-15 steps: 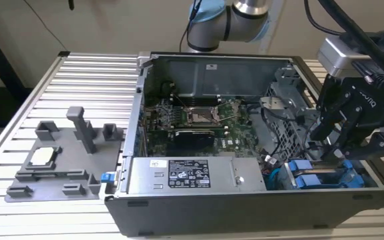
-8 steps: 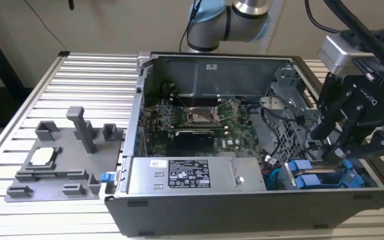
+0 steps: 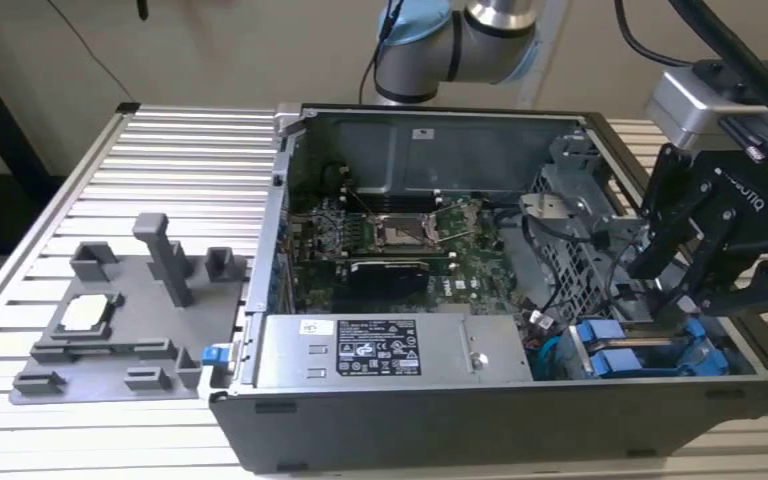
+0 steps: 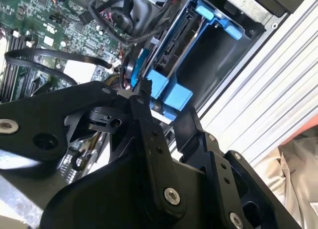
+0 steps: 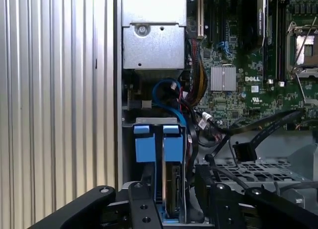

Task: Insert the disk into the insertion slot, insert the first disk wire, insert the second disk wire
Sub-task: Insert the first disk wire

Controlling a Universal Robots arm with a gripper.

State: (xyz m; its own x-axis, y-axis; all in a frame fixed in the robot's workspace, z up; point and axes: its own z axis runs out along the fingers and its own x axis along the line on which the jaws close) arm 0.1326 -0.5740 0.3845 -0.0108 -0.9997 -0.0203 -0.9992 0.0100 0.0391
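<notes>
Claw (image 5: 175,204) parted astride disk (image 5: 172,182) seated in insertion slot (image 5: 154,121); black cables (image 5: 258,134) crowd close beside, motherboard (image 5: 233,65) beyond.

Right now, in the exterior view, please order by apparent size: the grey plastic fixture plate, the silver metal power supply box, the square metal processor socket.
Largest: grey plastic fixture plate.
Then: silver metal power supply box.
Smallest, clearly: square metal processor socket.

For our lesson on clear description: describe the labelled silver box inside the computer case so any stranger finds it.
Find the open grey computer case on the slatted metal table. Along its near wall, to the exterior view's left of the bright blue plastic drive frames, lies the silver sheet-metal box. Unlike its neighbours, it bears a large white printed label.
</notes>
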